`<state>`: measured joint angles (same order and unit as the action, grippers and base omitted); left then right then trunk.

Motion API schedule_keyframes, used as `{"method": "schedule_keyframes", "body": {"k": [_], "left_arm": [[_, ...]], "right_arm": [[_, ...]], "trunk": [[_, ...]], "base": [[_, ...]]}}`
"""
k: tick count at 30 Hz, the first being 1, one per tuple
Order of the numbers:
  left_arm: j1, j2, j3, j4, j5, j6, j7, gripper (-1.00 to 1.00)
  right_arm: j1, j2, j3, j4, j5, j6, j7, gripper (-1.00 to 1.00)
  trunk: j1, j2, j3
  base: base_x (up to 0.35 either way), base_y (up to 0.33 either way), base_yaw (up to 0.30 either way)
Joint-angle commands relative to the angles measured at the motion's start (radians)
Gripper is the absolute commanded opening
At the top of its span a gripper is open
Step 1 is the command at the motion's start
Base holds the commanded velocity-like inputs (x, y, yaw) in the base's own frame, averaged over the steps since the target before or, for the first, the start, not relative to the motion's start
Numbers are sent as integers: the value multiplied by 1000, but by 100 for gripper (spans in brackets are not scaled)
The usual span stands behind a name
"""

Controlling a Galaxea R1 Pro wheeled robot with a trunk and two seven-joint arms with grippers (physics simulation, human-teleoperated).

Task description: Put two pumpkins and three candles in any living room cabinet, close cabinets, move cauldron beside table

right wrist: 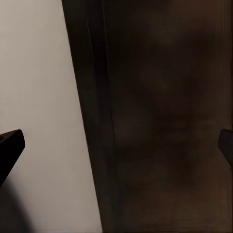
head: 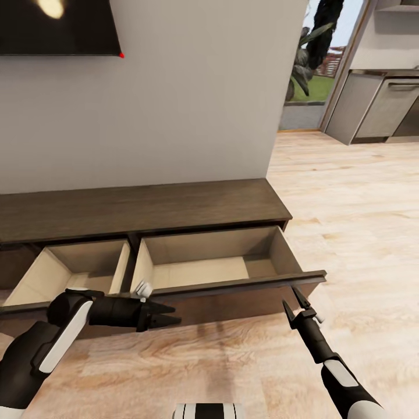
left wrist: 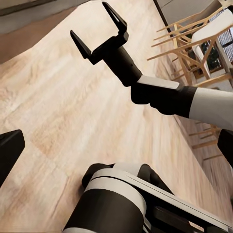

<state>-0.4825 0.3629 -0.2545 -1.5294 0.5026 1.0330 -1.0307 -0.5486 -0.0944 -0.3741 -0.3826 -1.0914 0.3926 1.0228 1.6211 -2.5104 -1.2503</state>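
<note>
The long, low dark-brown cabinet [head: 145, 209] runs along the wall. Two of its drawers stand pulled out, the left drawer [head: 58, 273] and the right drawer [head: 244, 284]; what I see of their pale insides holds nothing. My left gripper [head: 171, 314] hovers open in front of the divide between them, pointing right. My right gripper [head: 294, 298] is open just below the right drawer's front corner, and in the left wrist view this right gripper [left wrist: 99, 26] shows spread fingers with nothing between them. Pumpkins, candles and cauldron are out of view.
A dark TV [head: 58, 26] hangs on the wall above the cabinet. Wooden floor [head: 349, 203] stretches to the right toward grey kitchen units [head: 384, 105] and a glazed opening with plants [head: 314, 70]. Wooden chairs [left wrist: 194, 34] stand farther off.
</note>
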Motion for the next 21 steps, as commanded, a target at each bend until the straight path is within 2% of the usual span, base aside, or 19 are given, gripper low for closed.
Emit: {"method": "schedule_keyframes", "body": {"k": [1,21], "left_arm": [[-1,1,-1,0,1,4,-2,100],[-1,0,-1,0,1,4,-1,100]], "right_arm": [[-1,0,-1,1,-5,8,2,100],[-1,5,-2,4,-6,-23,1,100]], "trunk": [[0,0,-1],[0,0,-1]], "base": [[-87,0,0],[-40,0,0]]}}
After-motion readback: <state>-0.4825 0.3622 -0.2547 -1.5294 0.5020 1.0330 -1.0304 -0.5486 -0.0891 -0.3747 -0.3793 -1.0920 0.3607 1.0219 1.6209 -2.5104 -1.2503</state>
